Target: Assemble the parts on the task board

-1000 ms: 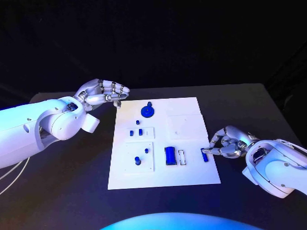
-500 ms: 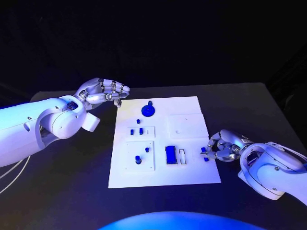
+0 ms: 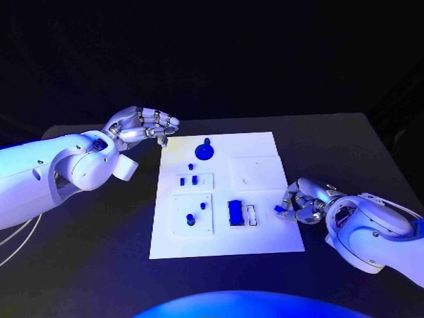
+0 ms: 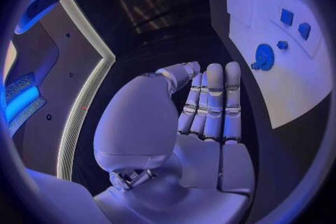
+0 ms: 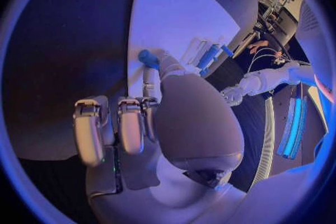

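Centrally on the black table (image 3: pixel 97 265) lies the task board (image 3: pixel 260 245), a white rectangular plate with its long sides running away from the robot.

Several blue parts sit on the board. A round disc part (image 3: pixel 203 153) with a small knob lies near the far edge, on the left half. Below it, two small pegs (image 3: pixel 187 181) stand in a raised square panel. Closer to the robot, another square panel carries two more small studs (image 3: pixel 197 213). Just beside that panel, toward the middle of the board, a long blue block (image 3: pixel 235 212) stands next to a narrow white slot.

The right hand (image 3: pixel 302 203) hovers at the board's right edge, about halfway along it. Its fingers are curled in, and a small blue piece (image 3: pixel 281 212) is pinched at its fingertips, right over the board's edge. In the right wrist view the same blue piece (image 5: pixel 148 59) shows at the tip of the thumb and a finger, seen against the white board (image 5: pixel 175 17).

The left hand (image 3: pixel 140 126) hovers just off the board's far left corner, above the table. In the head view its fingers look bent downward; in the left wrist view the fingers (image 4: pixel 213 103) lie straight and side by side, with nothing in them. The board (image 4: pixel 280 84) and the disc part (image 4: pixel 264 56) appear beyond that hand.
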Controlling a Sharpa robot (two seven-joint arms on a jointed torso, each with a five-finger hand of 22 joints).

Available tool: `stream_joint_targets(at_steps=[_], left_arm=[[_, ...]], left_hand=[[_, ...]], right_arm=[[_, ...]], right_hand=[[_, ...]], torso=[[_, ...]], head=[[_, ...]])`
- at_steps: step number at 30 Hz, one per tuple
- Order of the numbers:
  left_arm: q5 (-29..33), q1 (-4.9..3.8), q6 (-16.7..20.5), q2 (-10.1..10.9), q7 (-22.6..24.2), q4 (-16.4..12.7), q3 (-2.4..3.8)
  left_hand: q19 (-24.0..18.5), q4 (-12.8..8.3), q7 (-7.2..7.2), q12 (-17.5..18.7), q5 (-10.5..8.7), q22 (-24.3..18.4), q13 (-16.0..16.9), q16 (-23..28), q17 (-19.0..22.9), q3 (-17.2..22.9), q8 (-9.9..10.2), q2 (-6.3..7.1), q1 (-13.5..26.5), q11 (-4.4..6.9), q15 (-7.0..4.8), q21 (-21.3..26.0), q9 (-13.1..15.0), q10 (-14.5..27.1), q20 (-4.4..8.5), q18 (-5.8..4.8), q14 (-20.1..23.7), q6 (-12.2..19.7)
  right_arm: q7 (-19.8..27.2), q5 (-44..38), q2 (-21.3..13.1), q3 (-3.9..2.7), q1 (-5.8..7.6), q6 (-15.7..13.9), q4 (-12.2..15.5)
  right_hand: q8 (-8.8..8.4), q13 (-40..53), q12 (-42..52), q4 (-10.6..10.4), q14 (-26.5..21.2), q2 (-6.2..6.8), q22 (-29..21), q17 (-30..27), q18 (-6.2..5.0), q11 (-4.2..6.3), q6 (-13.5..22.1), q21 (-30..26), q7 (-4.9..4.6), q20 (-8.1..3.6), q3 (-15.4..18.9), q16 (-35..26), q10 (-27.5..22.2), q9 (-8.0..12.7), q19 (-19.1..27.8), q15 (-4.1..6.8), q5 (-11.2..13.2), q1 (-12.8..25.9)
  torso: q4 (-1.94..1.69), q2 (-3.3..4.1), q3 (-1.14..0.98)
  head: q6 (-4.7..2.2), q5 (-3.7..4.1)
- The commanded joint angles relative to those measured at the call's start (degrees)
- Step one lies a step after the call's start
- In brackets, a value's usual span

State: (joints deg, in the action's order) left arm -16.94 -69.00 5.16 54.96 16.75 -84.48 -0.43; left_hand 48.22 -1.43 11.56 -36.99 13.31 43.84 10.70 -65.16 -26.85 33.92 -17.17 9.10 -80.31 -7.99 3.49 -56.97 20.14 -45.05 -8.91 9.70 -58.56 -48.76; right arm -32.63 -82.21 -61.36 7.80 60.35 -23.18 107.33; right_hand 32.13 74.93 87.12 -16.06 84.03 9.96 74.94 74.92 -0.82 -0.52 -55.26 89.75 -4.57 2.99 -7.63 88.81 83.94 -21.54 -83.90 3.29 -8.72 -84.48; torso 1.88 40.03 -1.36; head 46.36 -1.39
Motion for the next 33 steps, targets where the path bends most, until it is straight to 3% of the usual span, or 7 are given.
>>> stream_joint_targets(at_steps=[1,9,13,16,19,25,33], left_arm=[[0.0,-0.02,-0.9,0.0,0.4,-0.1,0.04],[0.0,-0.02,-0.9,0.1,0.3,-0.2,0.04],[-0.1,-0.02,-0.9,0.1,0.3,-0.2,0.04],[-0.1,-0.02,-0.9,0.1,0.3,-0.2,0.04],[-0.1,-0.02,-0.9,0.1,0.3,-0.2,0.04],[-0.1,-0.02,-0.9,0.1,0.3,-0.2,0.04],[-0.1,-0.02,-1.0,0.0,0.3,-0.2,0.04]], left_hand=[[-0.4,-0.3,-0.04,-0.4,0.29,0.1,-0.1,-0.3,0.1,0.1,-0.3,-0.42,0.2,-0.07,0.04,-0.3,0.0,0.4,0.06,0.89,0.2,0.4],[-0.4,-0.3,-0.04,-0.4,0.29,0.1,-0.1,-0.3,0.1,0.1,-0.3,-0.42,0.2,-0.07,0.04,-0.3,0.0,0.4,0.06,0.89,0.2,0.4],[-0.5,-0.3,-0.05,-0.4,0.31,0.1,-0.1,-0.3,0.1,0.1,-0.4,-0.45,0.2,-0.07,0.03,-0.3,0.0,0.4,0.06,0.9,0.2,0.4],[-0.5,-0.3,-0.05,-0.4,0.31,0.1,-0.1,-0.3,0.1,0.1,-0.4,-0.45,0.2,-0.07,0.03,-0.3,0.0,0.4,0.06,0.9,0.2,0.4],[-0.5,-0.3,-0.05,-0.4,0.31,0.1,-0.1,-0.3,0.1,0.1,-0.4,-0.45,0.2,-0.07,0.03,-0.3,0.0,0.4,0.06,0.9,0.2,0.4],[-0.5,-0.3,-0.05,-0.4,0.31,0.1,-0.1,-0.3,0.1,0.1,-0.4,-0.45,0.2,-0.07,0.03,-0.3,0.0,0.4,0.06,0.9,0.2,0.4],[-0.5,-0.4,-0.06,-0.4,0.32,0.1,-0.1,-0.3,0.1,0.2,-0.4,-0.47,0.2,-0.06,0.02,-0.4,0.0,0.4,0.06,0.9,0.2,0.4]], right_arm=[[-4.1,-4.2,0.2,0.91,-1.01,8.1,-0.6],[-4.8,-6.3,0.9,0.93,-1.05,7.0,-0.6],[-4.8,-6.5,1.3,0.92,-1.05,5.2,-0.4],[-4.7,-5.7,1.4,0.91,-1.04,3.4,0.1],[-4.1,-3.6,1.4,0.89,-0.87,1.2,0.9],[-1.7,4.2,1.5,0.79,0.54,-3.2,2.8],[0.1,13.0,2.7,0.71,1.77,-5.8,4.7]], right_hand=[[-1.61,12.9,-0.1,0.2,5.5,0.05,15.1,13.1,0.82,0.24,-0.5,0.3,0.06,-0.11,-1.2,0.2,3.9,2.5,-6.1,0.07,-1.6,-1.7],[-2.31,12.7,-0.4,-0.2,5.5,1.13,15.1,13.1,0.82,0.23,-1.3,0.3,0.0,-0.1,-5.7,0.2,3.7,3.1,-6.1,0.05,-6.8,-2.3],[-2.27,12.8,-0.4,0.1,5.6,2.04,15.1,13.2,0.82,0.34,-1.6,0.3,0.11,-0.19,-8.9,0.2,3.7,3.1,-6.1,0.16,-11.8,-1.4],[-1.72,13.0,-0.1,0.7,5.6,2.56,15.1,13.3,0.82,0.48,-1.8,0.3,0.25,-0.32,-12.0,0.3,4.0,2.8,-6.1,0.29,-16.9,-0.6],[-1.05,13.1,0.1,1.1,5.6,2.54,15.1,13.4,0.82,0.64,-1.7,0.3,0.42,-0.42,-13.8,0.4,4.1,2.3,-6.1,0.41,-19.3,0.5],[-0.29,13.3,0.3,1.4,5.6,1.99,15.1,13.4,0.82,0.76,-1.2,0.3,0.57,-0.53,-15.3,0.3,4.4,1.7,-6.1,0.53,-20.6,1.9],[0.57,13.4,0.4,0.8,5.6,2.01,15.1,13.2,0.82,0.97,-0.7,0.3,0.82,-0.67,-16.1,0.3,4.5,0.9,-6.1,0.7,-20.2,5.2]], torso=[[-0.05,0.0,0.03],[-0.11,0.0,0.08],[-0.06,-0.02,0.05],[-0.06,-0.03,0.04],[-0.06,-0.02,0.03],[-0.03,0.02,0.01],[-0.07,0.03,-0.01]], head=[[0.07,0.05],[0.09,0.09],[0.07,0.03],[0.11,-0.04],[0.11,-0.05],[0.07,-0.05],[0.23,0.16]])
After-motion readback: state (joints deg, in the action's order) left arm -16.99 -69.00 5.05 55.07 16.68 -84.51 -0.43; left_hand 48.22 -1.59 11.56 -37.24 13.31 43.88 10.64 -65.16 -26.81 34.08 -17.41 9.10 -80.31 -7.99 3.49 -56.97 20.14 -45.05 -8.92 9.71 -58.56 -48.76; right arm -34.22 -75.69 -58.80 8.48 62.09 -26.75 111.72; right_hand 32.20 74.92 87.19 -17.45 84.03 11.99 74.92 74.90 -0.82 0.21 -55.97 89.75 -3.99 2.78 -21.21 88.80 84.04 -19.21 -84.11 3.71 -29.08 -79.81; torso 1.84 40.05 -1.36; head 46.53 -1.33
